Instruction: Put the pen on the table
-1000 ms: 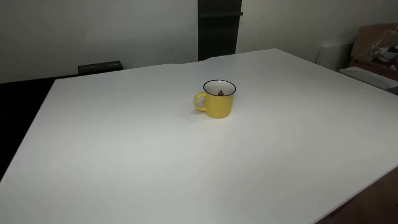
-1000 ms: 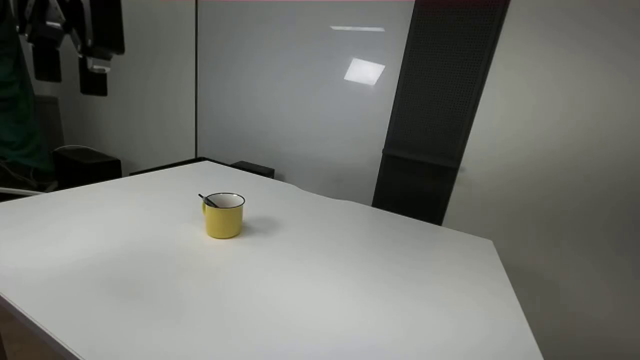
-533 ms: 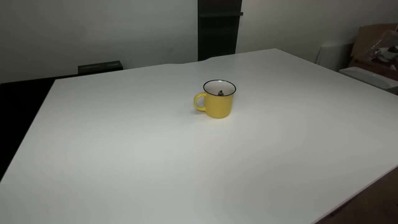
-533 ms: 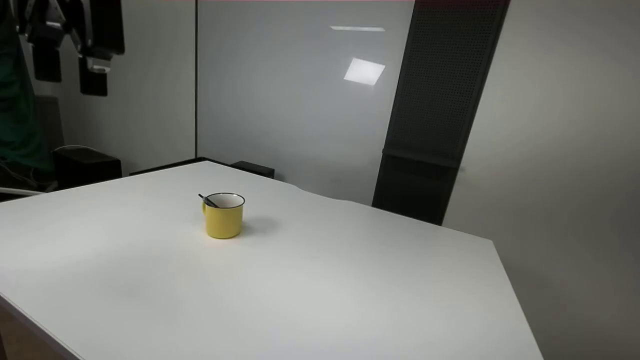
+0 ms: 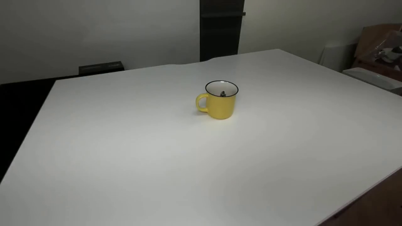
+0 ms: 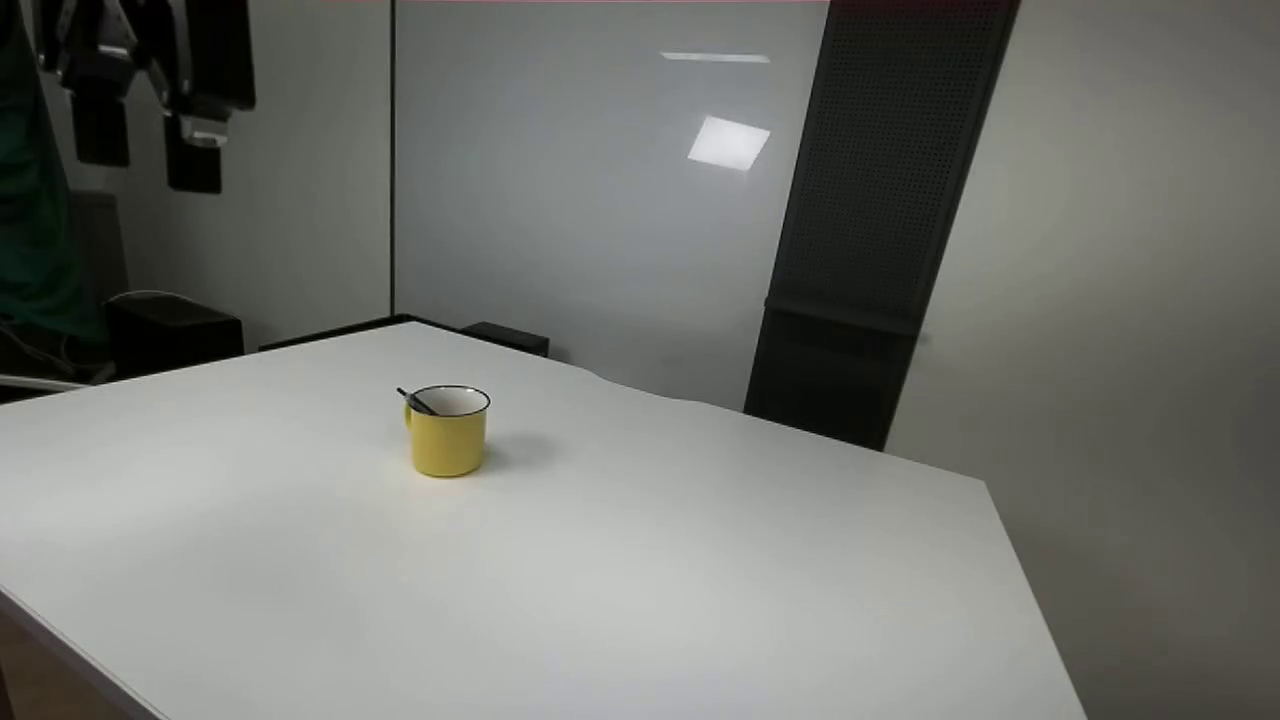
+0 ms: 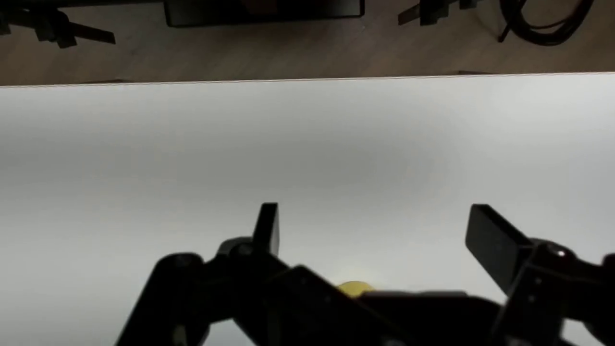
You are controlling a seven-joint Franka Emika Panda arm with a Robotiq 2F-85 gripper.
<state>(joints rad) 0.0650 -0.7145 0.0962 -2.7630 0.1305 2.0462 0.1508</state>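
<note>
The gripper (image 7: pixel 372 233) has its two fingers (image 7: pixel 492 242) spread wide apart and holds nothing; in the wrist view, between the fingertips one sees the white surface of the table (image 7: pixel 312 158). In an exterior view, the gripper (image 6: pixel 148 145) hangs in the air at the upper left, higher than the table and well apart from the yellow mug (image 6: pixel 448 445). Low in the wrist view, a small yellow piece of this mug (image 7: pixel 354 288) comes out from behind the gripper; the rest of it is hidden there.

The mug stands upright on the table, well inside all the edges, and in an exterior view the mug (image 6: pixel 448 445) appears in front of the far left corner. Its handle (image 5: pixel 199 103) is turned toward the left edge. The pen (image 6: pixel 419 403) is in the mug, so it is not yet laid on the table. It is tilted, and its upper end comes out past the rim at the left. In an exterior view, the pen (image 5: pixel 223 94) is seen only as a short dark end against the white inside of the mug.

Beyond the straight edge of the table, the wrist view shows a brown surface (image 7: pixel 312 55) and a loop of black cable (image 7: pixel 547 41). Behind the far edge, in both exterior views, stands a tall dark panel (image 6: pixel 880 200). Past the right edge, in an exterior view, lies some brown cardboard (image 5: pixel 370 40).
</note>
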